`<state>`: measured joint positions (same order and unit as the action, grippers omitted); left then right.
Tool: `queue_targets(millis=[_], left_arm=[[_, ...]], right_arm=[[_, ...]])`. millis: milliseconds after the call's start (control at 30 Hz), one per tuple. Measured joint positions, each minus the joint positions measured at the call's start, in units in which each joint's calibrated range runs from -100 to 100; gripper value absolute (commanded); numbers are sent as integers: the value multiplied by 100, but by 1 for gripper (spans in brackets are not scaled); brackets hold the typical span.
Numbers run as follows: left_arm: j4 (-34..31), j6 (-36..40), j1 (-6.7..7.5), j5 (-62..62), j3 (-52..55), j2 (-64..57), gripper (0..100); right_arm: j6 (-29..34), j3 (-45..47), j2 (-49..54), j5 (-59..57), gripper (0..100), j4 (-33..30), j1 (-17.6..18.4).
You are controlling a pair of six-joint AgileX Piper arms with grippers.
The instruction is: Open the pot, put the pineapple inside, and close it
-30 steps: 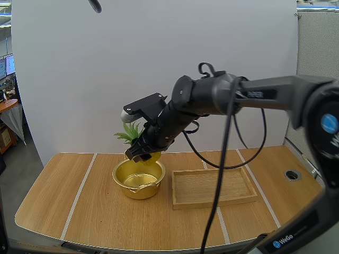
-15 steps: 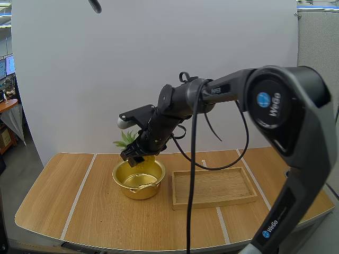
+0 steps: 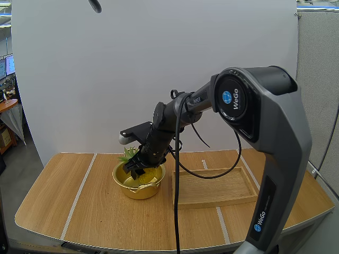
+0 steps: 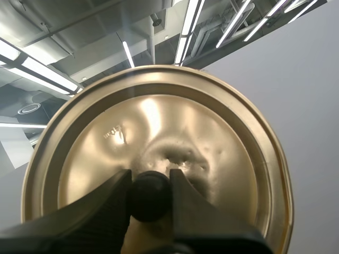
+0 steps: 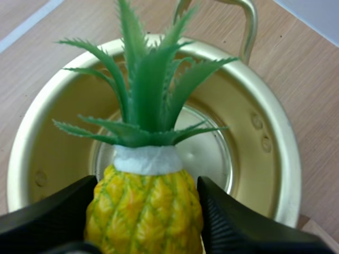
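An open golden pot stands on the wooden table, left of the middle. My right gripper reaches down into its mouth, shut on a yellow pineapple with green leaves. The pineapple hangs over the pot's shiny bottom, its leaves pointing toward a side handle. The leaves stick out at the pot's far rim. My left gripper is shut on the black knob of the golden lid, whose domed top faces the camera, held up in the air.
A shallow wooden tray lies right of the pot, close to it. The table has bare wood left of the pot and along its front edge.
My right arm has come down and slightly left, bringing the pineapple from above the pot's far rim into its mouth.
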<state>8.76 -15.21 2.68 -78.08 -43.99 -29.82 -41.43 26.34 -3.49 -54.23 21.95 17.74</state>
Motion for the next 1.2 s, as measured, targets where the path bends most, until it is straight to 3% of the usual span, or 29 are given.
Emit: queue_targets(millis=[533, 633, 800, 900, 1067, 1200], left_arm=[[0, 0, 0, 0, 0, 0, 0], [0, 0, 0, 0, 0, 0, 0], [0, 0, 0, 0, 0, 0, 0], [0, 0, 0, 0, 0, 0, 0], [0, 0, 0, 0, 0, 0, 0], [0, 0, 0, 0, 0, 0, 0]], right_arm=[[0, -19, -564, 277, 0, -35, 0], [0, -19, -564, 242, 22, -24, 0], [0, -19, -564, 178, 30, -24, 0], [0, -30, -564, 117, 44, 10, 0], [0, -44, -564, 23, 100, 35, 0], [0, -69, -564, 9, 100, 35, 9]])
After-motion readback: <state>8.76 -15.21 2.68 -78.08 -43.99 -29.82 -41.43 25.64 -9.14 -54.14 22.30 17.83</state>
